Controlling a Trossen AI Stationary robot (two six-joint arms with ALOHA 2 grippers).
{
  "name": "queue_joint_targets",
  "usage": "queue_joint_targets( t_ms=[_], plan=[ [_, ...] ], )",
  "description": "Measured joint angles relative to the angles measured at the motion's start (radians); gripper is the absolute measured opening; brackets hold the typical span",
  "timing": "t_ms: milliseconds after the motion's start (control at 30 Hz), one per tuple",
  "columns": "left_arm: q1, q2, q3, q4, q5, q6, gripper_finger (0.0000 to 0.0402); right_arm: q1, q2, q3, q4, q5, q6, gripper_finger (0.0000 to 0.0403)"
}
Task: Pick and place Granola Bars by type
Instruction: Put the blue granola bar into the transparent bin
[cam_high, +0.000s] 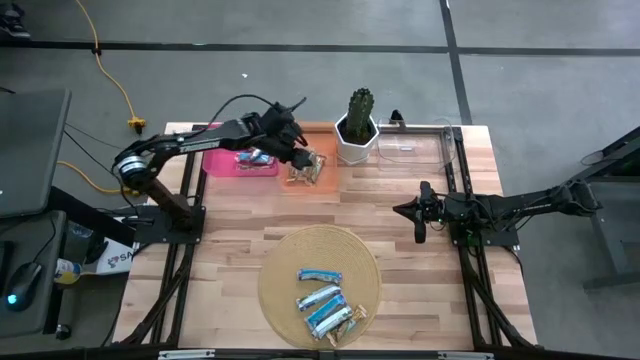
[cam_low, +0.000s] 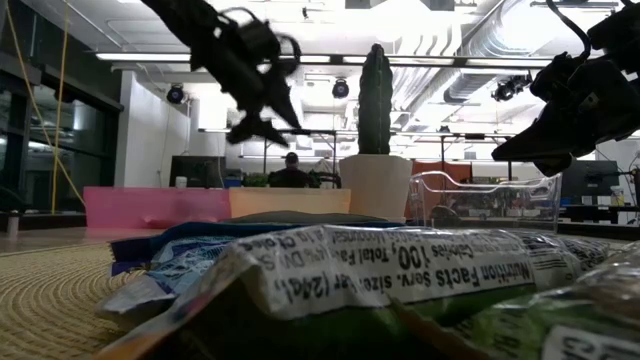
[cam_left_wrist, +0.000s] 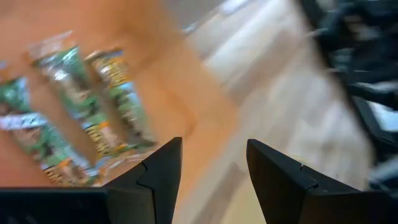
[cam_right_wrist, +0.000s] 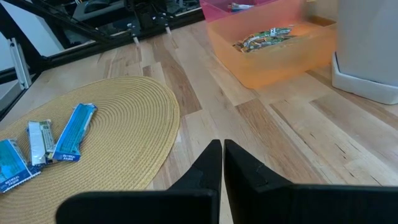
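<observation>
Left hand (cam_high: 300, 150) released, empty, above orange tray (cam_high: 312, 160). Right hand (cam_high: 418, 225) clenched, idle. Granola Bars (cam_high: 322, 300) on mat: light, crinkly, slippery; pinch across mid-width.

Blue granola bars (cam_right_wrist: 73, 132) on woven mat (cam_right_wrist: 134, 118) — closed right end effector (cam_right_wrist: 222, 163) nearby.

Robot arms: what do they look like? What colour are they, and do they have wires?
Both arms are dark, nearly black, built of slim jointed tubes. The left arm has black cables looping over its wrist and a shiny silver ring near its base. The left gripper ends in two flat, angular black jaws. The right gripper has the same dark wedge-shaped jaws.
</observation>
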Motion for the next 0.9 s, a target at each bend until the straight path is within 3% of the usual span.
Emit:
queue_joint_targets(
  t_ms=[200,433,567,900],
  plan=[
    [-0.026,-0.116,0.001,-0.007,0.144,0.040,0.0177,0.000,0.000,0.000,0.000,0.000,0.000,0.0000],
    [-0.160,-0.232,0.001,-0.008,0.148,0.038,0.0177,0.000,0.000,0.000,0.000,0.000,0.002,0.0000],
    [-0.283,-0.287,0.001,-0.007,0.078,0.000,0.0177,0.000,0.000,0.000,0.000,0.000,0.002,0.0000],
    [-0.652,-0.329,0.001,-0.006,-0.235,-0.124,0.0177,0.000,0.000,0.000,0.000,0.000,0.002,0.0000]
  ],
)
